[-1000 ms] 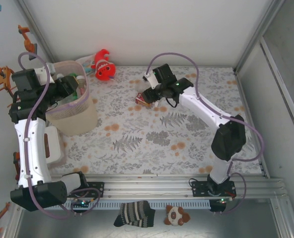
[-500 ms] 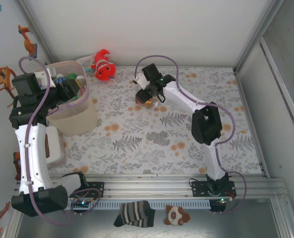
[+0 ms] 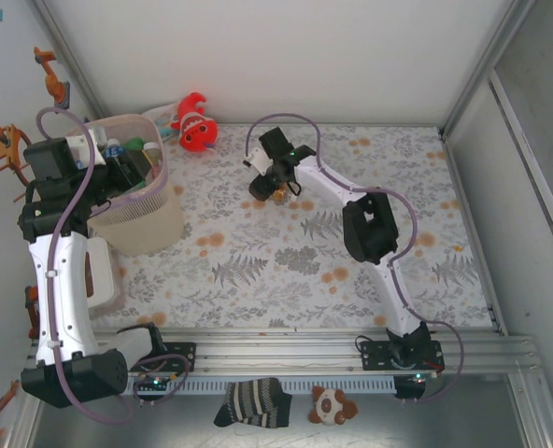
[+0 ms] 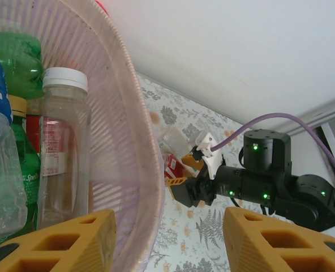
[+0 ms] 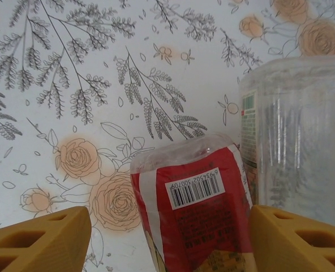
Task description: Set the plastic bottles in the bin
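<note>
- Red-labelled bottle [image 5: 193, 226]: barcode shown; lower centre, ungripped between the fingers of the spread right gripper [image 5: 170, 229].
- Bin [image 4: 128, 113], pale pink, left: green "Sprite" bottle [image 4: 26, 175] contained.
- Left gripper [image 4: 170, 226]: spread astride rim, empty.

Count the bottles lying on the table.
2: a red-labelled bottle between the jaws of the right gripper, and a clear bottle beside it. The right arm may hide others.

Floral-print table cover [image 3: 286, 271] inside white walls [image 3: 286, 56], aluminium rail [image 3: 286, 347] at the near edge
</note>
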